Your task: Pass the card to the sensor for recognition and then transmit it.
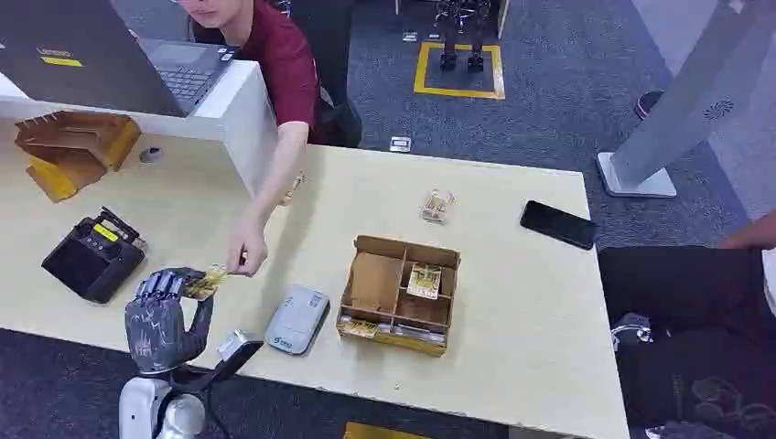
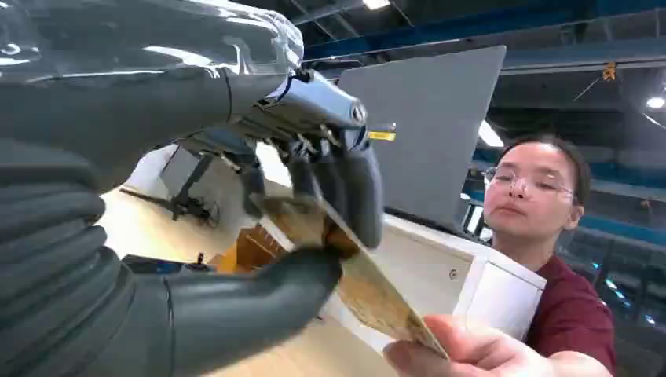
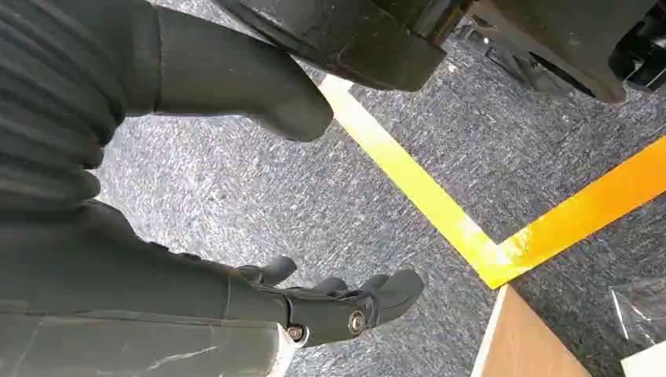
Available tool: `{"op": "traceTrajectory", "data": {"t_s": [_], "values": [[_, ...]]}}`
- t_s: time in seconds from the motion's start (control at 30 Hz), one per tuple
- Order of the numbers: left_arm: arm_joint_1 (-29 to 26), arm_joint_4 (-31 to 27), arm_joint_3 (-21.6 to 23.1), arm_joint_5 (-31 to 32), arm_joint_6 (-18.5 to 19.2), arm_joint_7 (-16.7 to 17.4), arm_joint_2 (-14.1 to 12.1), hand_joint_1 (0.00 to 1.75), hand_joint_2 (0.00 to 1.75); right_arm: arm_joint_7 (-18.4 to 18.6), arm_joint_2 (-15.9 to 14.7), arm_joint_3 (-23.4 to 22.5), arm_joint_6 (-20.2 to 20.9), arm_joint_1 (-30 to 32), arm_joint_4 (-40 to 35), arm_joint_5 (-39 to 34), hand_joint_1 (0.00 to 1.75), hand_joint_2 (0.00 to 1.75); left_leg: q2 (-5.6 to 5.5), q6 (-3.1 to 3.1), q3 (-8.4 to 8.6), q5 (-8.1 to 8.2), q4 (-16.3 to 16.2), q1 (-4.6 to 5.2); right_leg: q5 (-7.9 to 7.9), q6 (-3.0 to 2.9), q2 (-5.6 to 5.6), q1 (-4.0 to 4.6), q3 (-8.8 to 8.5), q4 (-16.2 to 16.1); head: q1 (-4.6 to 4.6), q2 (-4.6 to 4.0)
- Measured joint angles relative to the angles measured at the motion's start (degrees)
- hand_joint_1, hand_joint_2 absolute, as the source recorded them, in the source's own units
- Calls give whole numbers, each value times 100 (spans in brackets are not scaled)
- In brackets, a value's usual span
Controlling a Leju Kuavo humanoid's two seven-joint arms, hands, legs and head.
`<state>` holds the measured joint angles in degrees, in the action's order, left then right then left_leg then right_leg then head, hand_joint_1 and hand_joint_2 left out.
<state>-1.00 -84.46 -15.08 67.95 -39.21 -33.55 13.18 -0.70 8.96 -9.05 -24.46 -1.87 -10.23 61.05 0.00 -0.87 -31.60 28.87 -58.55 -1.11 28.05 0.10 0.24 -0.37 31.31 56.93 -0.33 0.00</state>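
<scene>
Yellowish card (image 2: 369, 290) sits pinched in the left robot hand (image 1: 163, 315) above the desk (image 1: 512, 302), while a person's hand (image 1: 247, 251) grips its far end, apparently a handover. Right robot hand (image 3: 345, 302) hangs released.

Black phone (image 1: 558, 224) near table (image 1: 512, 366) edge.

Bright even overhead light, soft shadows, sharp
</scene>
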Motion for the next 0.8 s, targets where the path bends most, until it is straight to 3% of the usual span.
{"op": "traceTrajectory", "data": {"t_s": [0.33, 0.53, 0.63, 0.73, 0.8], "values": [[-12, 20, 35, -298, 0, 0, -30, 175, 175, -7, 9, -35, -2, 1, 0, 20, 0, 175, 0, 0, 0, 0, 0, 0, 0, 0, 0, 0, 0, 0, 0, 0], [-86, 24, 288, -752, 0, 313, -214, 175, 175, -7, 13, -48, -7, 1, 0, 61, 0, 175, 0, 0, 0, 0, 0, 0, 0, 0, 0, 0, 1, 0, -2, 0], [-88, 66, 475, -1026, 48, 746, -332, 175, 175, 2, 15, -66, -20, 1, 0, 68, 0, 175, 0, 0, 0, 0, 0, 0, 0, 0, 0, 0, 1, 0, 0, 0], [-89, 131, 785, -1739, 595, 1264, -496, 175, 175, 2, 24, -127, -42, 3, 0, 70, 0, 175, 0, 0, 0, 0, 0, 0, 0, 0, 0, 0, 1, 0, -2, 0], [-89, 175, 999, -2279, 1083, 1417, -619, 175, 175, 2, 28, -164, -77, 12, 0, 70, 0, 175, 0, 0, 0, 0, 0, 0, 0, 0, 0, 0, 1, 0, 0, 0]]}}
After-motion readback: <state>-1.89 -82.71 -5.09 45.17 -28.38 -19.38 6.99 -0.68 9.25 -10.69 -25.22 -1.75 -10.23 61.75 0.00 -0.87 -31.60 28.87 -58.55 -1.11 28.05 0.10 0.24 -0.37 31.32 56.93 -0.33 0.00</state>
